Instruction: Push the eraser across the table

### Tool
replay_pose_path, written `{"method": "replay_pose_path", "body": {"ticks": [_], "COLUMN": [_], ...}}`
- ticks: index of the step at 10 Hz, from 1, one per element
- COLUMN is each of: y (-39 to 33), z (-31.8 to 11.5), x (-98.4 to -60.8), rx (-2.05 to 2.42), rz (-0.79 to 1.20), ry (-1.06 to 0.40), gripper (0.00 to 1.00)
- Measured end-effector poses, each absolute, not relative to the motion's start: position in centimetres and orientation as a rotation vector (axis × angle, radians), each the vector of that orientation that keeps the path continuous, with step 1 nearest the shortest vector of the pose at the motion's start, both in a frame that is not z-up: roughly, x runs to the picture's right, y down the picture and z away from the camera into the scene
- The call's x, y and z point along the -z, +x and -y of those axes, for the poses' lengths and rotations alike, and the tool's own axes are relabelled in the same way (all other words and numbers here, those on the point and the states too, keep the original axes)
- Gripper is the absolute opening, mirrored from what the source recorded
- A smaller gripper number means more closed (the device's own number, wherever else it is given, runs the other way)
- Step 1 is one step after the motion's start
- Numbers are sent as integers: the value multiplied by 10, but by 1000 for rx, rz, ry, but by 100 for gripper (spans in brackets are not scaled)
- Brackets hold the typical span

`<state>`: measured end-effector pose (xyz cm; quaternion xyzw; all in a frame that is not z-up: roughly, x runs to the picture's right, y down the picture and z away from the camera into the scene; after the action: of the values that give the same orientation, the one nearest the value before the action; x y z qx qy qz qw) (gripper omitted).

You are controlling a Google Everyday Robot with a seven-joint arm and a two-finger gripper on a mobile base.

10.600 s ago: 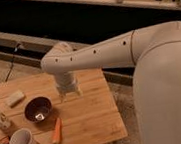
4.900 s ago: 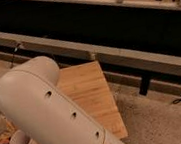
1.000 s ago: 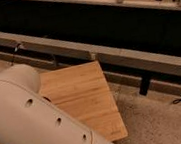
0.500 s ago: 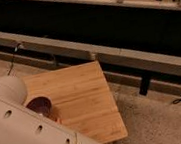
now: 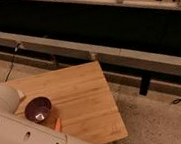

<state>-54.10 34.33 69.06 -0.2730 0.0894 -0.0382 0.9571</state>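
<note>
since half a second ago the arm [image 5: 27, 138] has slid down and left, so we now see the whole dark bowl [image 5: 37, 109] on the table [image 5: 86, 89]. the white arm fills the lower-left corner, its rounded joint over the table's left end. the gripper and most of the eraser sit out of our sight, so we cannot tell the gripper's state.

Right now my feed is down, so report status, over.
Claw out of view. Eraser partly seen; arm covers left of table. Bowl and orange object beside arm.
</note>
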Motion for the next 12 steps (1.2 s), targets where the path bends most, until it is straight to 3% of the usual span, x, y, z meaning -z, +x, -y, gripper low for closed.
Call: {"method": "replay_pose_path", "body": {"ticks": [7,9,12], "y": [-566,-593,-632], "z": [-361,-354,-328], "x": [-697,-695,-662], "rx": [123,54,-85], "rz": [-248,-144,127], "ry": [-497,-466,-405], "gripper": [0,0,0]}}
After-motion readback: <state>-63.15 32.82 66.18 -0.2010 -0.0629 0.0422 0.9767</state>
